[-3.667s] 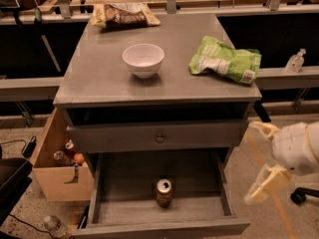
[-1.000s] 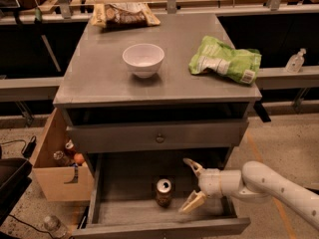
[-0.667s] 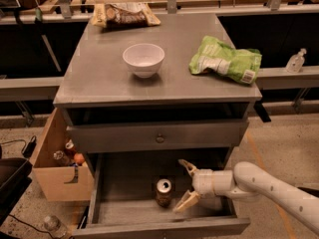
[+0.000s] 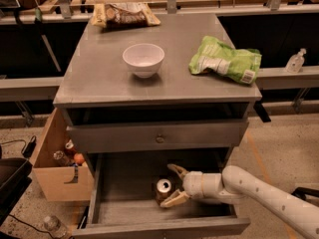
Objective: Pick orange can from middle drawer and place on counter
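Note:
The orange can (image 4: 162, 189) stands upright on the plank floor of the open middle drawer (image 4: 124, 215), near its centre. My gripper (image 4: 171, 185) reaches into the drawer from the right on a white arm. Its two tan fingers are spread open, one behind the can and one in front of it, so the can sits at the mouth of the gap. The fingers do not look closed on the can. The grey counter (image 4: 99, 78) is the cabinet top above.
On the counter are a white bowl (image 4: 143, 59), a green snack bag (image 4: 226, 60) at the right and a brown snack bag (image 4: 124, 15) at the back. The shallower drawer with a knob (image 4: 159, 139) juts out above. A cardboard box (image 4: 57, 169) of items stands left.
The arm has come down from beside the cabinet into the middle drawer and moved left, so the open fingers now straddle the can. The can has not moved.

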Robot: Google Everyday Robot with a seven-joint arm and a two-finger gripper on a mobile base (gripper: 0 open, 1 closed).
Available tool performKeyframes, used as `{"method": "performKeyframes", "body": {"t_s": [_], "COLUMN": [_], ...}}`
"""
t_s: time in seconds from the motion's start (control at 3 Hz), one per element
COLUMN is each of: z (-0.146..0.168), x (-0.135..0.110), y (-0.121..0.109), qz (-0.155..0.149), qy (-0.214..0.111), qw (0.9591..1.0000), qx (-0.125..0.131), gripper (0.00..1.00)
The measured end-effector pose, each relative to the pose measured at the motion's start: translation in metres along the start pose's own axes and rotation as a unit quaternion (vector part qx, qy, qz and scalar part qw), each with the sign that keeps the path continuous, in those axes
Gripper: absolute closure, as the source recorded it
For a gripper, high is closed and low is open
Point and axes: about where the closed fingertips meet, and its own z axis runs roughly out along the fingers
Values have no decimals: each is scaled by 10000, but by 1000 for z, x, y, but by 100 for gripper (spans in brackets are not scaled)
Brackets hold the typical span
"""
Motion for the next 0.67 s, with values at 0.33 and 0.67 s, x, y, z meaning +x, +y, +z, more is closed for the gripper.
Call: {"method": "performKeyframes", "body": {"t_s": [0.33,0.67], "z": [20,24], "x": [10,12], "y": [5,6], "qz": [61,76], "qy": [-19,-19], "qw": [10000,10000], "qx": [9,9], "gripper": [40,64]}}
